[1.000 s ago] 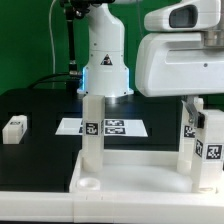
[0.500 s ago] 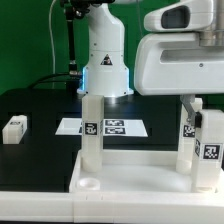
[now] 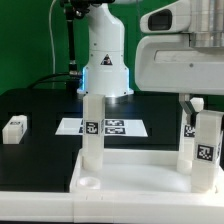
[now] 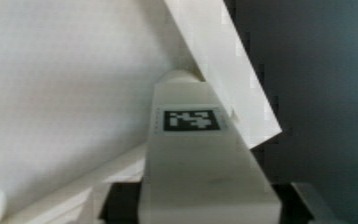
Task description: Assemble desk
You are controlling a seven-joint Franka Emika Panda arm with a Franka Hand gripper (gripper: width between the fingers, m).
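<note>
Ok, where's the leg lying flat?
The leg lies on the table at the exterior view's left, left of the marker board, apart from the tabletop.

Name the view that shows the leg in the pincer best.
The wrist view: the leg fills much of the frame, marker face-on, between the fingers of the pincer. The exterior view shows that leg only at its right edge, upright by a corner of the tabletop.

Black counter (image 3: 40, 105), matte. Marker board (image 3: 120, 127) lies flat on it toward the back, several square tags showing, partly hidden. Green backdrop (image 3: 25, 40) behind. Dark upright stand (image 3: 68, 45) at rear, exterior view's left
</note>
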